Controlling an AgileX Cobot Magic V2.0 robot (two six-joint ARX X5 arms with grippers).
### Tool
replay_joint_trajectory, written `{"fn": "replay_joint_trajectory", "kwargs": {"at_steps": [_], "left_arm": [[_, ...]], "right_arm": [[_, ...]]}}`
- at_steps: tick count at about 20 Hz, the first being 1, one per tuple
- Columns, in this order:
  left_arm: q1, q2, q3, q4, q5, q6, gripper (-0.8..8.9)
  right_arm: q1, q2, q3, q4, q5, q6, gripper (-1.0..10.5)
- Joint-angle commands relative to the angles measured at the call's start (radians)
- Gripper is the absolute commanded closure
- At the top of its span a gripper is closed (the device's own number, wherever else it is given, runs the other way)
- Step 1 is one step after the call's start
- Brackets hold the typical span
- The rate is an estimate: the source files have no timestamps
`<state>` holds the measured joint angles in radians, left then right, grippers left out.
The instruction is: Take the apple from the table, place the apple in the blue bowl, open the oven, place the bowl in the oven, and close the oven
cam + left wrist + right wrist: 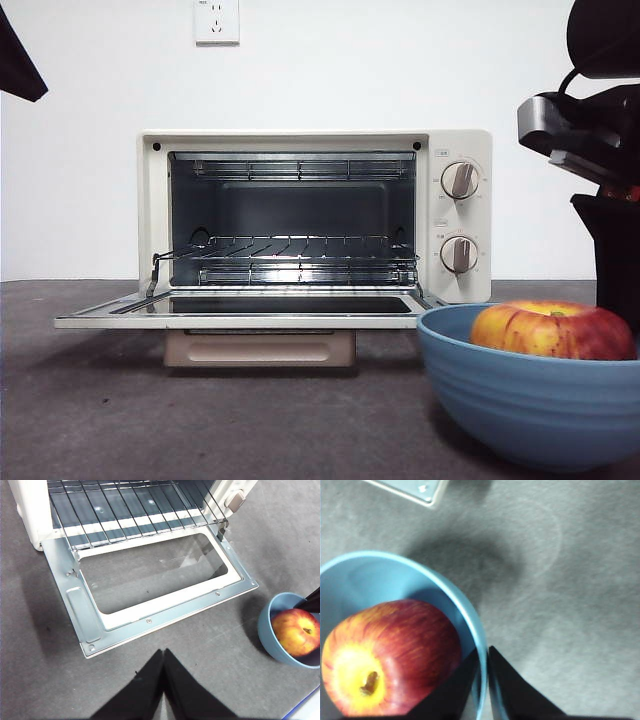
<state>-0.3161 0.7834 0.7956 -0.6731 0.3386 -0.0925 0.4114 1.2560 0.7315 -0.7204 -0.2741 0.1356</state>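
The right gripper (pixel 482 680) is clamped on the matte blue bowl's (pixel 470 615) rim, the red-yellow apple (pixel 390 655) just inside it. The cream-white oven (pixel 300 215) gapes open; next, lift the bowl onto the rack. The left gripper (pixel 163 672) waits, jaws together.

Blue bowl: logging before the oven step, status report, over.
Right pincer shut on blue bowl rim; left pincer shut, empty. Apple in bowl. Oven door open, path unobstructed.

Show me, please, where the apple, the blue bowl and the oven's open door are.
apple (pixel 552 331): front view, red side.
blue bowl (pixel 520 400): front view, ridged outer wall.
oven door (pixel 150 621): left wrist view, metal frame.
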Motion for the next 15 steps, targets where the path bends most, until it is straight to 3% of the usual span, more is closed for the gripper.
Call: {"fn": "replay_joint_trajectory", "kwargs": {"at_steps": [1,8,15], "left_arm": [[-0.001,0.004,0.005,0.013,-0.001,-0.003,8.07],[-0.001,0.004,0.005,0.016,-0.001,-0.002,8.07],[-0.005,0.004,0.005,0.016,-0.001,-0.002,8.07]], "right_arm": [[0.006,0.008,0.006,0.025,-0.022,0.027,9.4],[0.055,-0.003,0.138,0.029,-0.065,0.150,9.4],[0.084,0.133,0.381,0.036,0.032,0.246,9.4]]}}
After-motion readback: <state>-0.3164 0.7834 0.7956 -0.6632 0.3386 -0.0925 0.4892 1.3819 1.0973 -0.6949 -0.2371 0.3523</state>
